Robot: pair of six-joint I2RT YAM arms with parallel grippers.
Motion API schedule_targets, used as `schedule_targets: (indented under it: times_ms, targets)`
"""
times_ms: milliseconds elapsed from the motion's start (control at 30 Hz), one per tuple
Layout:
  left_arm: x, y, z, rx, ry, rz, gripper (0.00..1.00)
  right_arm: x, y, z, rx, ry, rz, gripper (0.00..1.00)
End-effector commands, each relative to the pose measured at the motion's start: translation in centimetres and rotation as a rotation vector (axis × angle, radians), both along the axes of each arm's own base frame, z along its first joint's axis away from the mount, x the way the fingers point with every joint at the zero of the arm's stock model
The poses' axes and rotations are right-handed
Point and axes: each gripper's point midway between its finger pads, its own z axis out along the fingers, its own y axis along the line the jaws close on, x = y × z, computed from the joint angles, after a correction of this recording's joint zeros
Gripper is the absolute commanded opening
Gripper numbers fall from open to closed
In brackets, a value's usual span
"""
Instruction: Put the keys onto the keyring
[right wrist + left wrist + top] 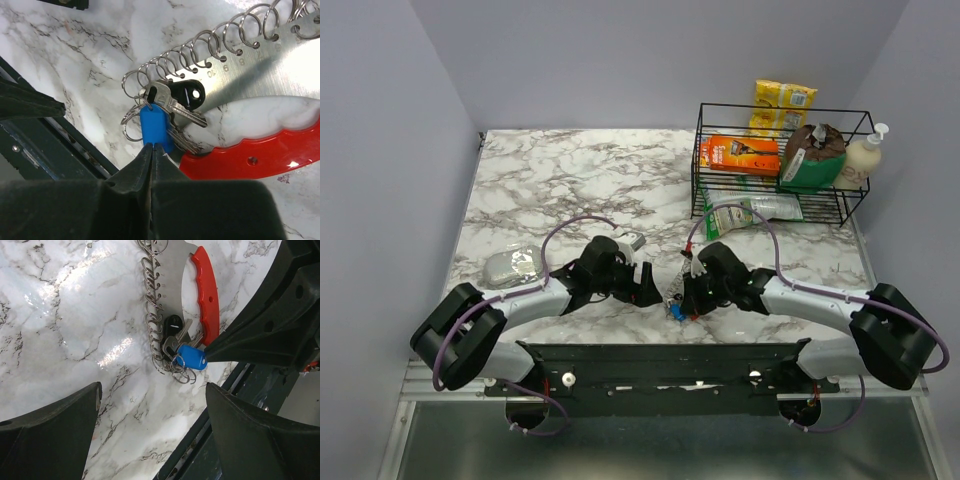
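Bare tabletop [65,315] lies between the left claw [152,390]'s spread fingers. Just ahead of them, the keyring [209,295], the keys [191,359] and the right claw [150,147], shut at the keys, block the way.

right gripper [678,298] at the keys [676,312]

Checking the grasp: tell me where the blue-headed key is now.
Right wrist view: the blue-headed key sits at the tip of the right gripper, left of the red keyring and beside the black-headed key.
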Motion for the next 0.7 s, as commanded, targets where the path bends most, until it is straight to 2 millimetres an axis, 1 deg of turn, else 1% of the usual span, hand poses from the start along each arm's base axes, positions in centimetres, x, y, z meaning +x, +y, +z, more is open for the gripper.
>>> schedule_targets:
  times_ms: [0,267,367,433,533,567,667]
  targets:
    - [0.5,-0.4,1.1,-0.009,-0.046,-0.013,0.92,-0.2,1.1,0.9,0.051,-0.004,0.031,0.1]
    - [0.9,-0.1,2.1,-0.003,-0.085,-0.008,0.92,-0.4,1.3,-0.3,0.024,0.026,0.038,0.1]
    - [0.9,0.0,2.5,-0.005,-0.099,-0.006,0.92,-0.7,1.4,-0.9,0.008,0.043,0.053,0.1]
    - [1.0,0.1,2.7,-0.004,-0.109,-0.003,0.92,-1.0,1.6,-0.9,0.013,0.048,0.07,0.1]
    - [1.0,0.3,2.8,0.005,-0.116,0.0,0.92,-0.6,1.6,-0.1,0.029,0.009,0.065,0.12]
    - [1.0,0.3,2.8,0.005,-0.117,0.001,0.92,-0.2,1.7,1.0,0.049,-0.026,0.057,0.13]
    - [1.1,0.5,2.8,0.008,-0.126,0.009,0.93,1.0,1.3,2.8,0.054,-0.103,0.011,0.14]
